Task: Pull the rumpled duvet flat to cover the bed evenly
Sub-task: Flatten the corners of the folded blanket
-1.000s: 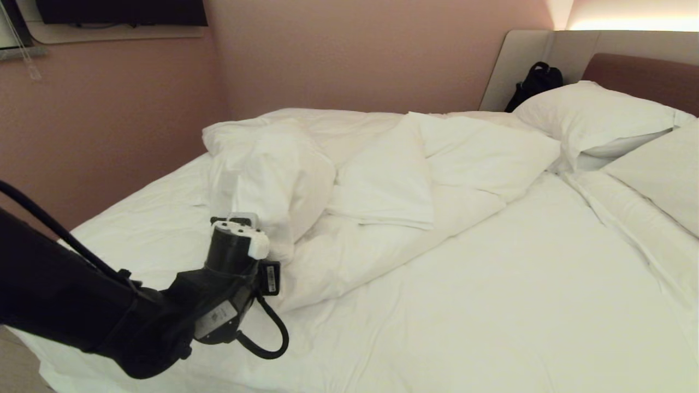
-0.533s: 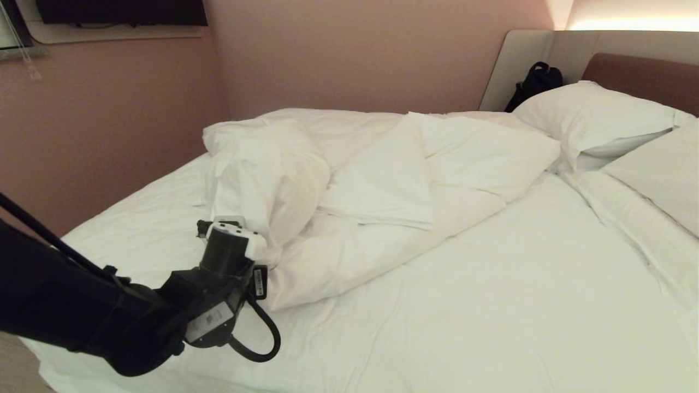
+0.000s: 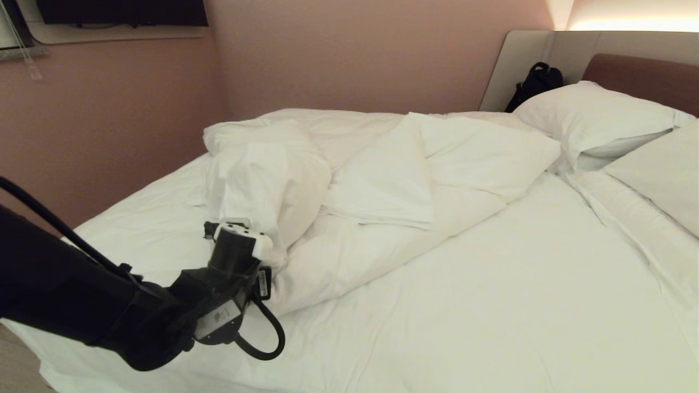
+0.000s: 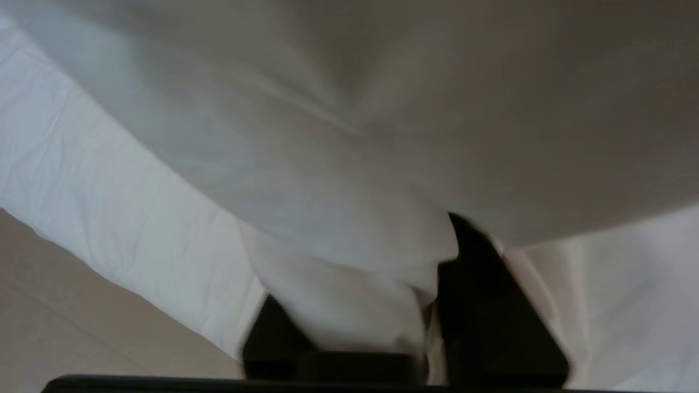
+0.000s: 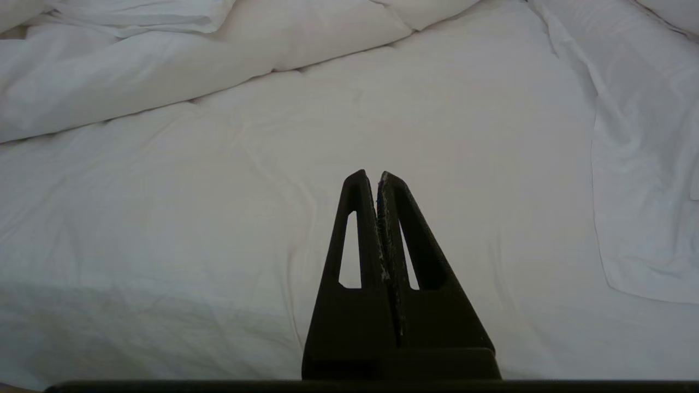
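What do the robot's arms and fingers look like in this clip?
The left arm is wrapped in a black fabric sleeve, with a black cylindrical wrist capped by a white block. A black cable loops under the wrist, and white printed labels sit on its side. The right gripper has matte black, tapered, triangular fingers with slot cutouts and scuffed inner edges.

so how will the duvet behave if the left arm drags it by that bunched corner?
Likely floppy: the duvet lies in soft folds and heaps, so a pull should stretch the near fold first, not shift it whole. Probably bulky but light, judging by its puffiness. It may slip: in the left wrist view cloth sits between the left gripper jaws, which look parted.
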{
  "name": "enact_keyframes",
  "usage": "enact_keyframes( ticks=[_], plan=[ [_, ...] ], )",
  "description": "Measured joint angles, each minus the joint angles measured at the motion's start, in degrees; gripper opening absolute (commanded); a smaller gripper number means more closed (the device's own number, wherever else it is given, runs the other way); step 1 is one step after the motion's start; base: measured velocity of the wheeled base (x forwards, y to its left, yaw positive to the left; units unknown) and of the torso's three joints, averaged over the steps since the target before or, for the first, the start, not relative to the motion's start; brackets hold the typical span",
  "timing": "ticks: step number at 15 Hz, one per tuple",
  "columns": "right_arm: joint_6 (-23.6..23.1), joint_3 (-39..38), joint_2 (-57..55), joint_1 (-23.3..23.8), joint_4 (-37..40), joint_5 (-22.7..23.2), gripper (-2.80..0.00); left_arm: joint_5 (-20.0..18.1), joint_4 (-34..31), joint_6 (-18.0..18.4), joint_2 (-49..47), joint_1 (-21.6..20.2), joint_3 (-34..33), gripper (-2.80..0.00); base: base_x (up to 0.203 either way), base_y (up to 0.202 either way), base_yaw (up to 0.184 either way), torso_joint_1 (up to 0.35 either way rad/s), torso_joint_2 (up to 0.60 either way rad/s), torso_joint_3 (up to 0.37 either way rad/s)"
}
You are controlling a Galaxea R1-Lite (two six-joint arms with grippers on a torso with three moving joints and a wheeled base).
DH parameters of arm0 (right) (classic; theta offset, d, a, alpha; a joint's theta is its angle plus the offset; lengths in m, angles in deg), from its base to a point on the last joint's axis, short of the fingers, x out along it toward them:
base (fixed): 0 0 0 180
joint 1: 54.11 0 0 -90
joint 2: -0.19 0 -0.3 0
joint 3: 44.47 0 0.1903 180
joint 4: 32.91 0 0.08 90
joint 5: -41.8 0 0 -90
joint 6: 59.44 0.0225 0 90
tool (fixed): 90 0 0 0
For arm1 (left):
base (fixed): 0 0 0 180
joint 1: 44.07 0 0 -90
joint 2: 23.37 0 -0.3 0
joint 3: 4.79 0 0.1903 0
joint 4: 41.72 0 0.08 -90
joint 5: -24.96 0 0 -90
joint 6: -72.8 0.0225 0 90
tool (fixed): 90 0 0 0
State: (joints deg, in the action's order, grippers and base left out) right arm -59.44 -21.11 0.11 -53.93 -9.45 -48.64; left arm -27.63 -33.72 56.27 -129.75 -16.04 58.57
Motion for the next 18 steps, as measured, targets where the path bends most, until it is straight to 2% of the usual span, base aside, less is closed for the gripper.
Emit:
enact_keyframes(
  ticks=[5,10,13,14,18],
  plan=[
    [0.01,0.00,0.00,0.00,0.01,0.00,-2.80,-0.12,-0.83,0.17,4.59,0.52,0.30,0.00,0.000,0.000,0.000,0.000,0.00,0.000],
    [0.01,0.00,0.00,0.00,0.00,0.00,-2.80,-0.34,-2.57,0.92,15.20,4.23,-0.07,0.00,0.000,0.000,0.000,0.000,0.00,0.000],
    [0.01,0.00,0.00,0.00,0.00,0.00,-2.80,-3.77,-2.23,2.68,20.38,5.92,0.96,0.00,0.000,0.000,0.000,0.000,0.00,0.000],
    [0.01,0.00,0.00,0.00,-0.02,0.00,-2.80,-5.27,-2.18,2.84,21.21,6.06,1.57,-2.80,0.000,0.000,0.000,0.000,0.00,0.000],
    [-0.01,0.00,0.00,0.00,0.00,0.01,-2.80,-11.62,-2.02,3.85,21.51,5.99,3.66,-2.80,0.000,0.000,0.000,0.000,0.00,0.000]
  ],
)
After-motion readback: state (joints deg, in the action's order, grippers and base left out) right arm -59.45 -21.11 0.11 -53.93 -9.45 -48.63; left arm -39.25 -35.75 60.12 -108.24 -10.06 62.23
